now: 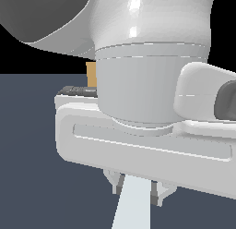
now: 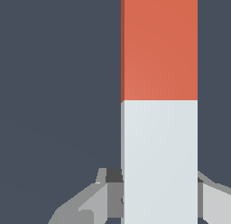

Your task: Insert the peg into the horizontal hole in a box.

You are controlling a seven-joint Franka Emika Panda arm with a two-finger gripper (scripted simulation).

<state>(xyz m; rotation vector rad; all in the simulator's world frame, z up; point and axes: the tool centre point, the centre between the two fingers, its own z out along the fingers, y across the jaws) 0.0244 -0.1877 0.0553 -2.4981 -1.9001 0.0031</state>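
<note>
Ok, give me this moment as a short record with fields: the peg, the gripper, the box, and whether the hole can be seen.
peg: orange-red half and white half, white half between the fingers
gripper: shut on the peg, one finger on each side
box: only a tan sliver shows behind the arm in the exterior view
hole: not visible in either view
insertion: not yet done

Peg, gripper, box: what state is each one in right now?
peg: held at its white half, orange-red half sticking out past the fingers.
gripper: shut on the peg, a finger on each side.
box: mostly hidden behind the arm; hole not visible.
</note>
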